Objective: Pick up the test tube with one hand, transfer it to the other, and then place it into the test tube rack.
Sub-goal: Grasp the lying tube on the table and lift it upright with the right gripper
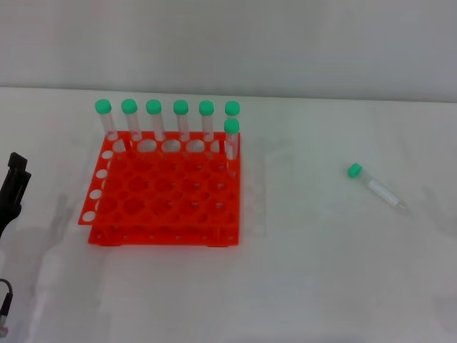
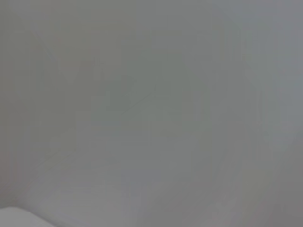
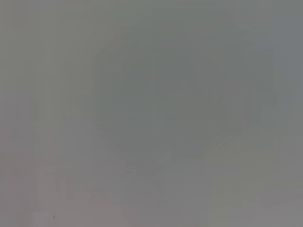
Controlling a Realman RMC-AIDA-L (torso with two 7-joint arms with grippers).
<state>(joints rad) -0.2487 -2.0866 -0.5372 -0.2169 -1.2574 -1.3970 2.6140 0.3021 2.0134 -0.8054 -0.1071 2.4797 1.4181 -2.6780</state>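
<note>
The test tube [image 1: 377, 189] lies on its side on the white table at the right, green cap toward the back left, tapered tip toward the front right. The orange-red test tube rack [image 1: 166, 191] stands left of centre and holds several green-capped tubes [image 1: 180, 123] upright along its back row, plus one [image 1: 231, 139] in the second row at the right corner. My left gripper [image 1: 14, 184] is a black shape at the far left edge, left of the rack and apart from it. My right gripper is out of view. Both wrist views show only blank grey surface.
The white table [image 1: 314, 271] ends at a grey wall [image 1: 285, 43] behind the rack. A dark cable end [image 1: 6, 309] shows at the bottom left corner. A bare stretch of table lies between the rack and the loose tube.
</note>
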